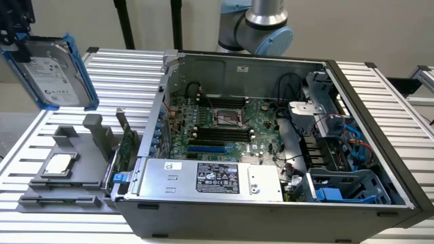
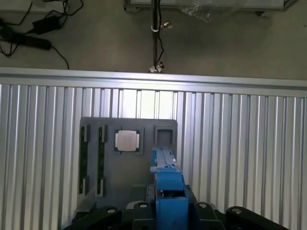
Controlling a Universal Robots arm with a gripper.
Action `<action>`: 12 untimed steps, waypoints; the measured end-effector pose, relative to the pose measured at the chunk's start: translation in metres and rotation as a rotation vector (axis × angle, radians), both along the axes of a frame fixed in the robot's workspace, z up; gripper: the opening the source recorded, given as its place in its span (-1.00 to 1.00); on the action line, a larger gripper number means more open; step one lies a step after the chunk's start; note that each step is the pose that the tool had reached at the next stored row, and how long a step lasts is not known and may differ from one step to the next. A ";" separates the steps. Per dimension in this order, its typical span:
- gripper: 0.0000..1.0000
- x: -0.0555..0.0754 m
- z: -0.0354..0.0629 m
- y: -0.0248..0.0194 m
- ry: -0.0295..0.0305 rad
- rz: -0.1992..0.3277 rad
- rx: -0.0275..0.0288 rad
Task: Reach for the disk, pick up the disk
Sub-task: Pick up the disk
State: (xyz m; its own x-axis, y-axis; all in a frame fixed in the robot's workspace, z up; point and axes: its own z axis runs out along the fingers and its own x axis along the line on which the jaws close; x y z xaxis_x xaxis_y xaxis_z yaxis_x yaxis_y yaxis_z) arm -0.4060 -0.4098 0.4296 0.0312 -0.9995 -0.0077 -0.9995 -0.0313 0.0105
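Disk sits clamped in the gripper, lifted clear above the table. The jaws grasp it by its blue frame.

From the wrist view it appears edge-on, a narrow blue strip. Beyond it lies one grey tray carrying one square silver chip and two dark strips set in parallel slots. Farther off are the ribbed metal table, then the floor with a few black cables.

The exterior view gives what that angle cannot: the disk's broad silver face with its white label, tilted and high at the exterior view's left, over the tray's far side and well apart from the case. Nearest that camera stands one open computer case, with one silver box bearing a black label along its front edge, then the green motherboard behind it. Farthest back, one grey arm joint rises behind the case.
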 end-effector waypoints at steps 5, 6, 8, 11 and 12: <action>-0.35 0.022 0.0209 -0.0065 -0.0001 0.000 0.0018; -0.35 0.027 0.0250 -0.0078 0.0001 0.000 0.0018; -0.35 0.036 0.0328 -0.0106 0.0000 0.000 0.0025; -0.35 0.050 0.0435 -0.0149 0.0001 0.000 0.0032; -0.35 0.054 0.0467 -0.0165 0.0002 0.000 0.0034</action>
